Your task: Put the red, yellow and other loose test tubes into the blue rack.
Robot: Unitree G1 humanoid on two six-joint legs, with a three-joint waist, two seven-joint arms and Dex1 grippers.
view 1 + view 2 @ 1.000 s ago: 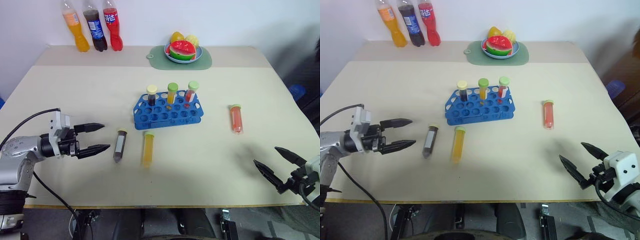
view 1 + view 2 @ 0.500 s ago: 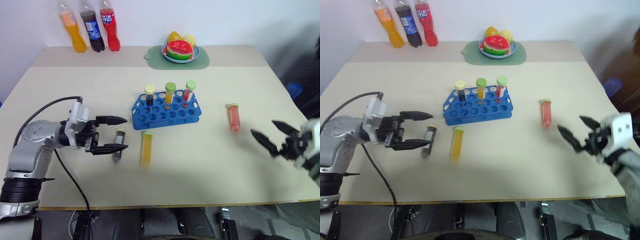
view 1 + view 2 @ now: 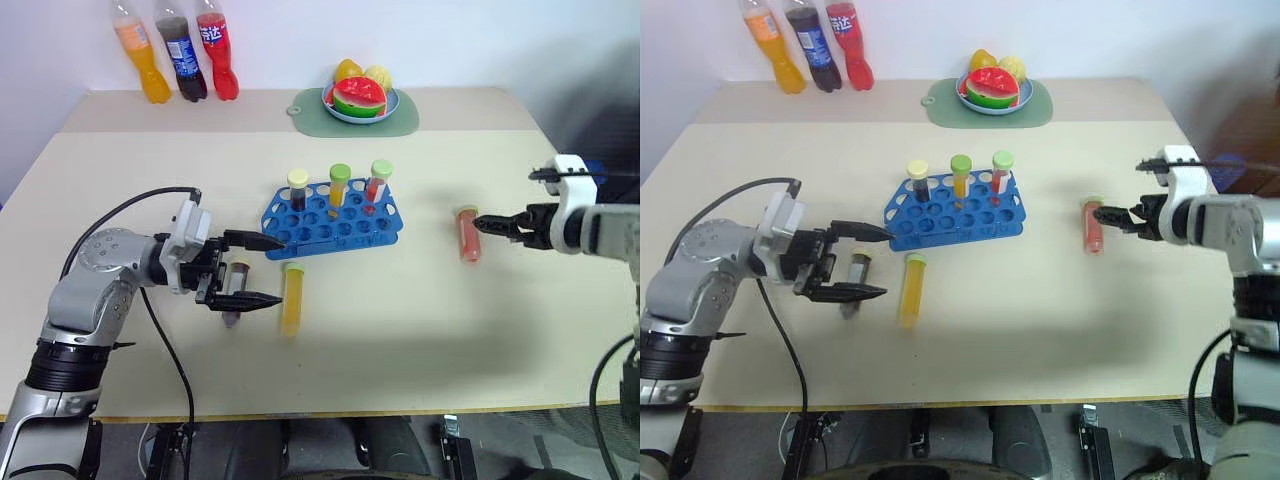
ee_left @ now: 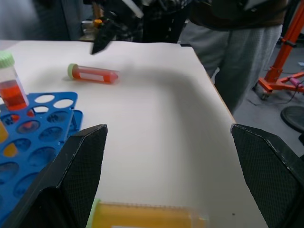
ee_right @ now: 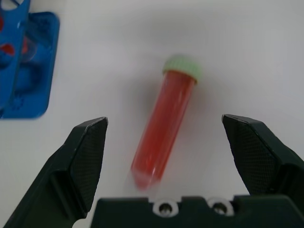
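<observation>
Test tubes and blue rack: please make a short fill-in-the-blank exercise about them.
1. The blue rack holds ___ upright tubes.
2. The red tube on the table has a ___ cap.
3. The right tool is ___ over the red tube.
4. The yellow tube lies in front of the ___.

Missing words: three; green; open; rack

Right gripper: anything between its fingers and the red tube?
Nothing. In the right wrist view the right gripper is open, with bare table either side of the red tube, which lies between its fingers.
</observation>
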